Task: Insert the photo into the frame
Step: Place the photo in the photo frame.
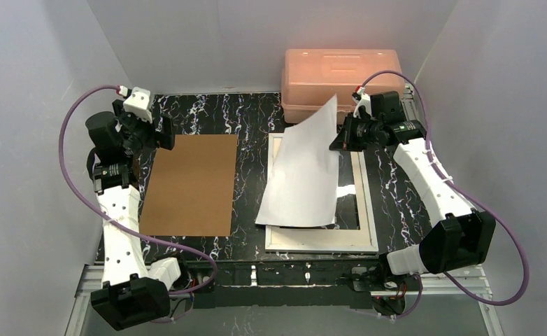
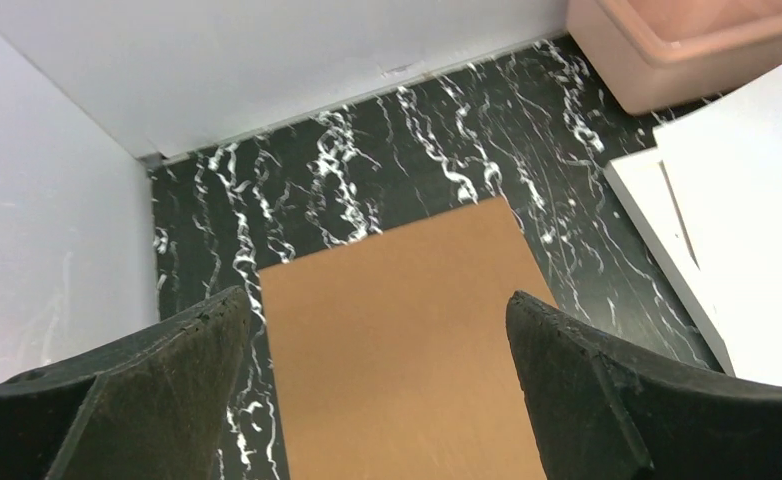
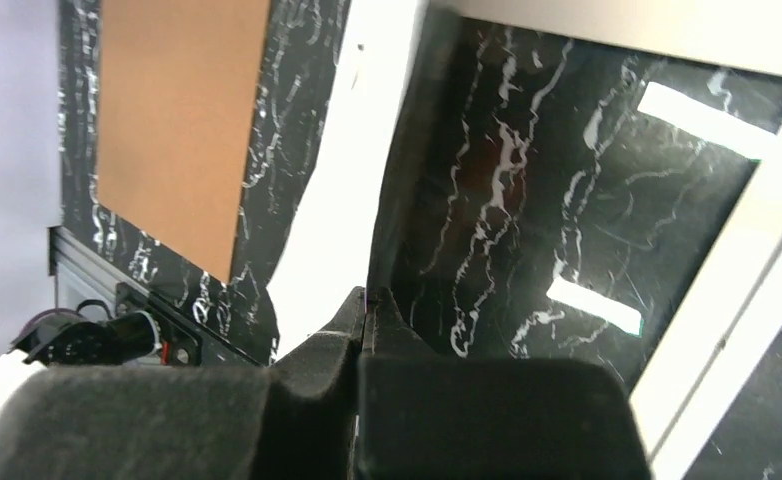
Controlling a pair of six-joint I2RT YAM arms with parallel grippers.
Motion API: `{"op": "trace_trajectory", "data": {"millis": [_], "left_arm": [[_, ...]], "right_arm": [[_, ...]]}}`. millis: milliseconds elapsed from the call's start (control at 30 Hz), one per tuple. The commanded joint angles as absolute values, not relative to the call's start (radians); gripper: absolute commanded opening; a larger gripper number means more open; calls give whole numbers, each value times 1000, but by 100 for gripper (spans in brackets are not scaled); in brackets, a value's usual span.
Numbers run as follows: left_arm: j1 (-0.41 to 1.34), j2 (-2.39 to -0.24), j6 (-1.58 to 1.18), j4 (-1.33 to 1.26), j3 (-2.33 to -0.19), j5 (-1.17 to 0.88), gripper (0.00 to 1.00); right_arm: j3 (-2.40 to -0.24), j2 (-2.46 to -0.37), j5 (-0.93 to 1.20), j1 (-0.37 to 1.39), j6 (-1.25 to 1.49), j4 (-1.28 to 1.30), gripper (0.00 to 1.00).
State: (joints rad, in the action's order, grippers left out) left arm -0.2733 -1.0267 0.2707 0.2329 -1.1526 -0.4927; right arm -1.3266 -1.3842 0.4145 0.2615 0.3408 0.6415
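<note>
Tabletop (image 1: 250, 140): black marble; everything lies flat on it except the sheet.
Frame (image 1: 320, 239): lies flat on the right side, its opening facing up. I'd aim for that opening and nothing else.
Backing board (image 1: 190, 185): brown, flat on the left, well apart from the frame. To my eye it goes on last.
Photo (image 1: 306, 168): white back up, with its near edge resting on the frame and its far corner lifted. It sits skewed over the frame's left rail, so it should slide right and square up before being lowered, near edge seated first.
Right gripper (image 3: 367, 305): pinched tight on the photo's raised right edge. I'd hold on until the sheet lies inside the rails.
Left gripper (image 2: 379, 320): spread wide and holding nothing, hanging over the far end of the backing board.
Hidden, frame: the sheet covers most of the opening. Bright glare patches suggest a clear pane, but I can't be sure.
Hidden, photo: the printed face is turned down, so no picture shows.
Hidden, fit: I can't tell whether the near edge sits inside the frame's rail or on top of it.
</note>
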Motion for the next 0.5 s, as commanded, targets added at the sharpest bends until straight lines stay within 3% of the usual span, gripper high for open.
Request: {"op": "trace_trajectory", "data": {"millis": [0,467], "left_arm": [[-275,-1032,330,322,-1125,-599,98],[-258,-1046,432,401,-1065,-658,94]], "right_arm": [[-1387,-1378,316,265,255,754,1],[-1397,-1399,153,265,117,911,1]]}}
